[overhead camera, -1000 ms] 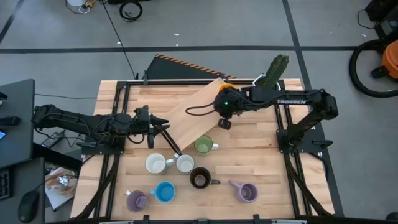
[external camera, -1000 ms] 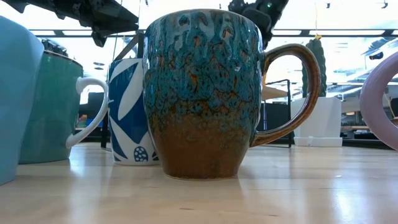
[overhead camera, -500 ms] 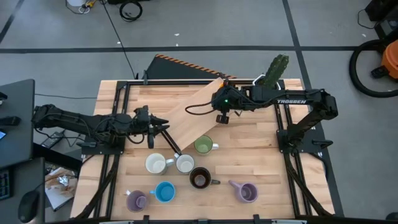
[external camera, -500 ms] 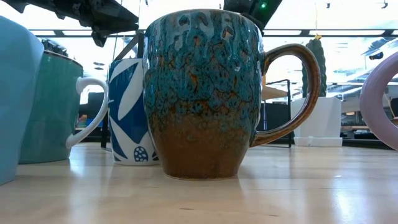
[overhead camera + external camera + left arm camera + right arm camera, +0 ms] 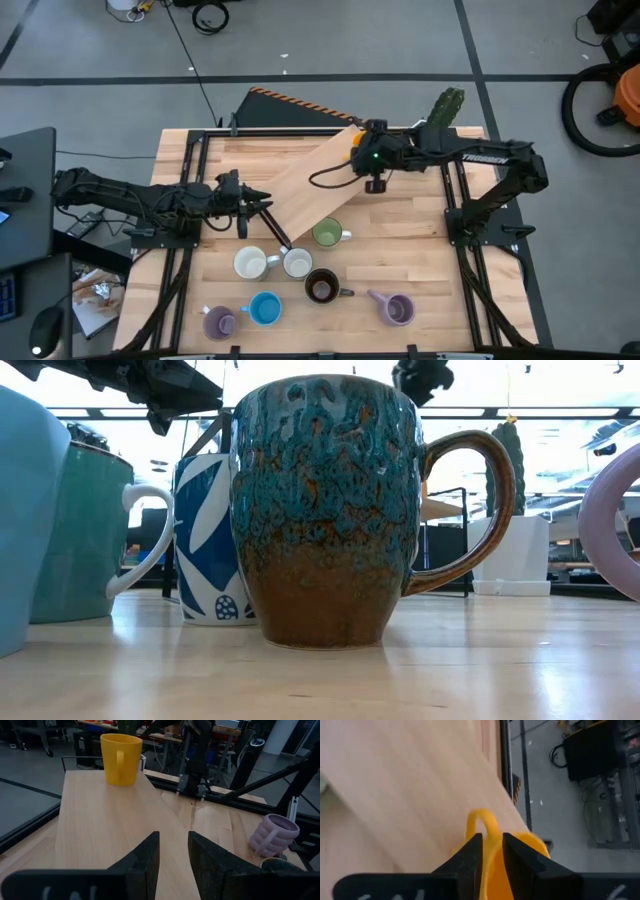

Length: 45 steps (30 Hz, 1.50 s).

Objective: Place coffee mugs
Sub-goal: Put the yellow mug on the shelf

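Note:
The orange mug (image 5: 356, 141) (image 5: 121, 759) stands upright on its base at the far end of a slanted wooden board (image 5: 310, 185). My right gripper (image 5: 368, 166) (image 5: 492, 845) hovers over it, open by a narrow gap. In the right wrist view the mug's handle (image 5: 480, 817) and body (image 5: 527, 850) show past the fingers. The left wrist view shows nothing touching the mug's rim. My left gripper (image 5: 268, 205) (image 5: 174, 840) waits above the board's near-left part, also open by a narrow gap. Several other mugs stand near the front edge, among them the brown one, while the green one (image 5: 326, 234) stands by the board.
Two white mugs (image 5: 249, 263) (image 5: 297, 262), a blue mug (image 5: 265, 308) and two purple mugs (image 5: 219, 322) (image 5: 398, 309) fill the near part of the table. A cactus in a white pot (image 5: 440, 115) (image 5: 510, 550) stands at the far right corner. Black frame rails (image 5: 447, 190) run along both sides.
My right gripper has lifted a little, and still hangs by the orange mug. The mugs and my left arm have kept still.

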Motion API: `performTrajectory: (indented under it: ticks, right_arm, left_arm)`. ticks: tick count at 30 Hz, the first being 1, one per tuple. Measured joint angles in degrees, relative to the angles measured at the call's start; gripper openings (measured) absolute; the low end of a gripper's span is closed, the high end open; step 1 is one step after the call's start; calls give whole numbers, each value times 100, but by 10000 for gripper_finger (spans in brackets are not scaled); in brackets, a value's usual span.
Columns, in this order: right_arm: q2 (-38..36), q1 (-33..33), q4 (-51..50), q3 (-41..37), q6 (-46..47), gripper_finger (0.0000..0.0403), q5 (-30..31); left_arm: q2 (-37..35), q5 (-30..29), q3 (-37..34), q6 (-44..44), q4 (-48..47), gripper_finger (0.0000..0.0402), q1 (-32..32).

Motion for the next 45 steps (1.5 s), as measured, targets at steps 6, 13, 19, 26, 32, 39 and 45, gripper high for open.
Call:
performTrajectory:
  ticks: [6,13,19,26,32,39,45]
  right_arm:
    - [9,-354,-917,190,52,156,-575]
    - [43,-643,-1042,185,-29,204,-542]
    - [110,-847,-1191,172,23,175,-1061]
    - [293,-878,-1181,39,8,111,-1058]
    - [359,-833,-1301,36,395,43,-1122]
    - [355,-715,-1397,45,1232,27,-1175]
    - [353,-714,-1357,47,1904,39,-1253]
  left_arm:
    - [0,2,0,0,-4,107,0]
    - [0,2,0,0,-12,107,0]
    - [0,2,0,0,-15,107,-2]
    - [0,0,0,28,-24,107,0]
    - [0,2,0,4,-22,107,-2]
    - [0,90,0,1,10,107,-2]
    - [0,90,0,2,161,107,-2]
